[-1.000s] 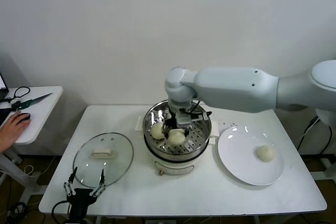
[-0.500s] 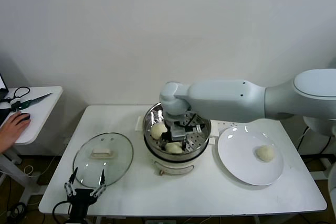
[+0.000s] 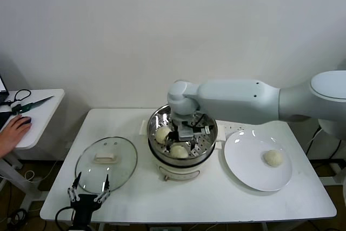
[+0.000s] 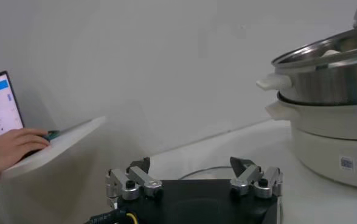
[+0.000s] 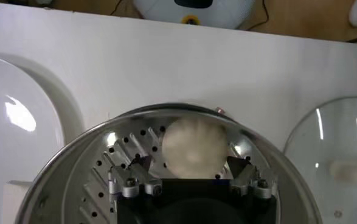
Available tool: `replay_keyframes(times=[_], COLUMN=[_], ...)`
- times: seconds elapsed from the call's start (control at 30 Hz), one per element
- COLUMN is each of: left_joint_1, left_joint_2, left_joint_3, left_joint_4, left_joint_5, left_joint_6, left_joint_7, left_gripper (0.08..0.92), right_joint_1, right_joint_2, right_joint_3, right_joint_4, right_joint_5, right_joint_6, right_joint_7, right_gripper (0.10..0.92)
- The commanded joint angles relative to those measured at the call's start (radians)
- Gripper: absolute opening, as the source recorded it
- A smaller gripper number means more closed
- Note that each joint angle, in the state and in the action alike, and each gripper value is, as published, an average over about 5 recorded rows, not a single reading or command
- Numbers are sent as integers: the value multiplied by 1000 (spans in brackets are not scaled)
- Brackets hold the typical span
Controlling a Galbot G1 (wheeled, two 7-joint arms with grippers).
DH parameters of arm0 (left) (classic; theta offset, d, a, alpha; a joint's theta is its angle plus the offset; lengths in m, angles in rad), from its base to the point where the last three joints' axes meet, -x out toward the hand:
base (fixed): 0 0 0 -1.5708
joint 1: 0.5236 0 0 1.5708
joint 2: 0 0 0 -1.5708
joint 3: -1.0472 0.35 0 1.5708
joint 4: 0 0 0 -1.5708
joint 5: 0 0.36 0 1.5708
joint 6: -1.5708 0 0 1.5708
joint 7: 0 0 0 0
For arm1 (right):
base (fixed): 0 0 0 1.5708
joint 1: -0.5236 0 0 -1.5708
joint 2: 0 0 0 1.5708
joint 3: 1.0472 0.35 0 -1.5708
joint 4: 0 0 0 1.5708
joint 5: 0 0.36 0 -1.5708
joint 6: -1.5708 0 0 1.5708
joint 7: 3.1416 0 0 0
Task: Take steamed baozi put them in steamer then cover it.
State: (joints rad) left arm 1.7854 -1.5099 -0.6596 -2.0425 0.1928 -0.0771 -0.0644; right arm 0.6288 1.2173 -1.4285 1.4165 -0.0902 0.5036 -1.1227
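A: Two baozi in the steamer [image 3: 183, 140], head view: one bun [image 3: 162, 134] on its left side, another bun [image 3: 179, 151] toward the front. Third bun [image 3: 273, 158] sits alone on the white plate [image 3: 258, 159], right of the steamer.

B: And the right gripper [image 3: 183, 131]?

A: Down inside the pot, above the basket floor, just beside both buns. Can't read its fingers from up here. The arm reaches across from the right because the plate is its pickup side.

B: The cover?

A: Glass lid [image 3: 106, 162] lies flat on the table [image 3: 216, 198] left of the steamer, handle up, probably parked there so the pot stays open for loading. Left gripper [image 3: 86, 194] hovers at the table's near edge, just in front of the lid.

B: Left wrist view?

A: Left gripper [image 4: 193, 182] fingers spread wide, nothing between them, idle. Steamer wall [image 4: 324, 79] is off to the side on its white cooker base. A person's hand [image 4: 11, 149] rests on a side desk by a laptop, not involved.

B: Right wrist view?

A: Right gripper [image 5: 189, 175] fingers are spread, one on each side of a bun [image 5: 195, 147], apart from it as far as I can see. I'd judge it's letting go, not gripping. Lid edge [image 5: 333, 149] shows beyond the pot rim.

B: Remaining?

A: One bun on the plate, then the lid.
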Motion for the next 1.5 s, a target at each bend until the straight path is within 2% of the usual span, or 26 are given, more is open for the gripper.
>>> replay_keyframes(times=[0.03,0.23,0.43,0.63,0.77,0.9,1.07,1.5], left_joint_1=[0,4,13,17,16,15,13,2], left_joint_2=[0,5,7,5,3,1,-3,-12], left_joint_3=[2,2,-1,0,0,-2,-4,-10], left_joint_4=[-4,-15,-27,-29,-28,-29,-29,-19], left_joint_5=[5,10,10,11,12,14,21,39], left_joint_6=[2,5,5,3,3,4,12,24], left_joint_7=[1,1,0,0,0,0,-5,-5], left_gripper=[823,823,823,823,823,823,823,823], right_joint_1=[47,126,197,178,113,-10,-269,-659], right_joint_2=[-105,-228,-387,-545,-643,-711,-755,-673], right_joint_3=[26,10,-102,-113,-101,-43,171,539], right_joint_4=[-17,-70,-107,-154,-150,-166,-239,-408], right_joint_5=[72,139,235,349,374,318,199,-3], right_joint_6=[-27,-49,-276,-472,-571,-589,-552,-509], right_joint_7=[4,10,156,91,63,52,48,50], right_gripper=[823,823,823,823,823,823,823,823])
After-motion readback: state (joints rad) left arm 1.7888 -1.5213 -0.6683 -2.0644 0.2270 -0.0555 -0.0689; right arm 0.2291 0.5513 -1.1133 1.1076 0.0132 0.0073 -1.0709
